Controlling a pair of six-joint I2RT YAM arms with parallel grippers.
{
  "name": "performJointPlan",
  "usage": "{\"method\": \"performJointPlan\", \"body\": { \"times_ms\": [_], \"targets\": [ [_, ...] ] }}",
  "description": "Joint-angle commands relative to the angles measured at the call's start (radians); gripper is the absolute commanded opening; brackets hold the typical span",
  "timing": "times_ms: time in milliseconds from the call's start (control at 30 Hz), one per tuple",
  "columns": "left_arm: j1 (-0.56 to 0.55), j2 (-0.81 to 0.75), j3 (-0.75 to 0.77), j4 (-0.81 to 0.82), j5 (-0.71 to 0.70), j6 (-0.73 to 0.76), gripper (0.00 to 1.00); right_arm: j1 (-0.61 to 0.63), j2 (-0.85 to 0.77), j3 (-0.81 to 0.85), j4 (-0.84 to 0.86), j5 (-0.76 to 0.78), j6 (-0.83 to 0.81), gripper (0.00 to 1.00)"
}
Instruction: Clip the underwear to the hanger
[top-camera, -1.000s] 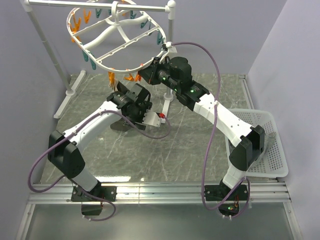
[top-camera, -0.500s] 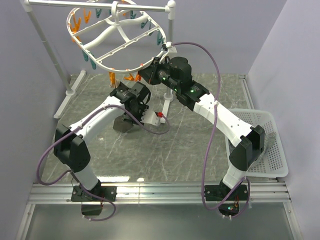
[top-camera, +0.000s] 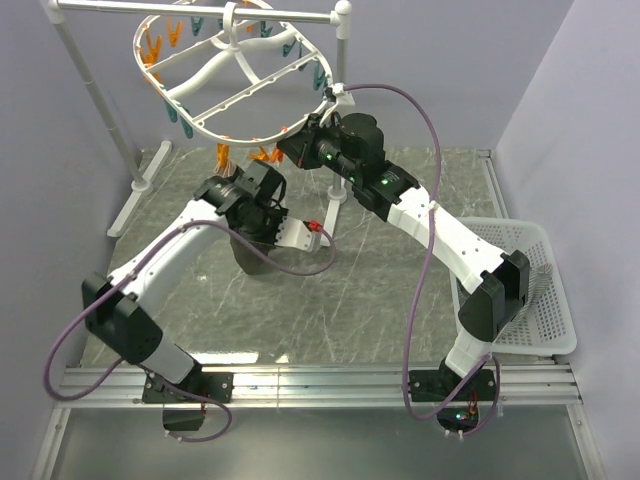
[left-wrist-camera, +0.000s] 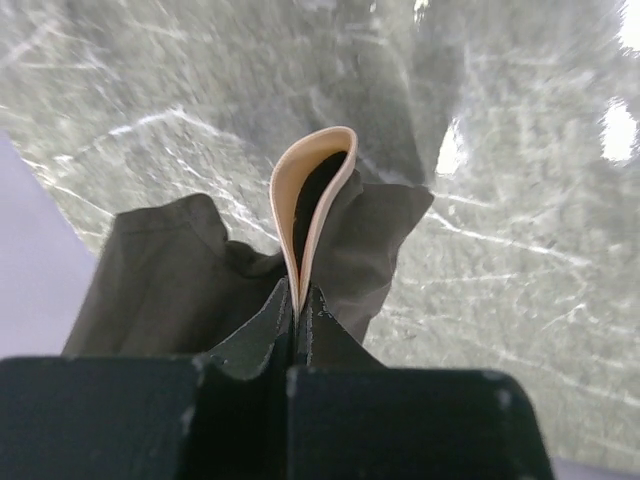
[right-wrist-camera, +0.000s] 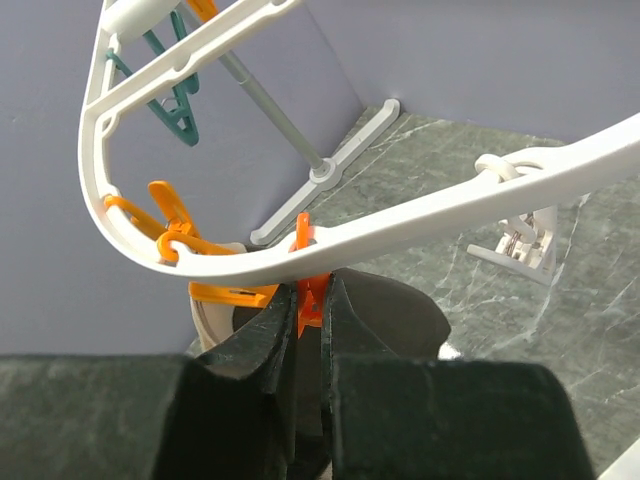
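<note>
The underwear (top-camera: 254, 260) is dark olive cloth that hangs bunched below my left gripper (top-camera: 262, 228), over the middle of the table. In the left wrist view the left gripper (left-wrist-camera: 298, 296) is shut on the tan waistband (left-wrist-camera: 318, 170), which loops up beyond the fingertips, with the dark cloth (left-wrist-camera: 160, 285) spread behind. The white oval hanger (top-camera: 212, 102) hangs from the rail at the back. My right gripper (top-camera: 286, 150) is at its near rim (right-wrist-camera: 420, 220), shut on an orange clothespin (right-wrist-camera: 312, 290) that dangles from the rim.
A white pole rail stand (top-camera: 96, 92) carries the hanger, with its feet (right-wrist-camera: 330, 170) on the marble table. More orange (right-wrist-camera: 170, 225) and teal (right-wrist-camera: 178, 112) clothespins hang along the rim. A white basket (top-camera: 540, 330) sits at the right edge.
My left gripper has closed on the waistband and risen, so the underwear now hangs from it. The left arm's elbow has swung left. The right arm has not moved.
</note>
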Motion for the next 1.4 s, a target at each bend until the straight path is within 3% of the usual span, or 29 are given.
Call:
{"method": "performJointPlan", "body": {
  "times_ms": [0,267,433,700,1000,1367],
  "targets": [
    [0.026,-0.108,-0.02,0.058,0.128,-0.02,0.0,-0.013,-0.019,0.012,0.013,0.022,0.009,0.0],
    [0.149,-0.177,-0.029,0.147,0.351,-0.289,0.0,-0.014,-0.025,0.007,0.017,0.034,0.006,0.0],
    [0.15,-0.259,-0.06,0.33,0.325,-0.502,0.0,-0.014,-0.024,0.007,0.014,0.034,0.008,0.0],
    [0.152,-0.213,0.047,0.348,0.25,-0.749,0.0,-0.014,-0.024,0.01,0.016,0.035,0.012,0.0],
    [0.152,-0.168,0.133,0.317,0.159,-0.856,0.0,-0.014,-0.044,-0.023,0.031,0.013,-0.041,0.0],
    [0.152,-0.118,0.207,0.291,0.106,-0.874,0.0,-0.014,-0.045,-0.037,0.04,0.013,-0.083,0.0]
  ]
}}
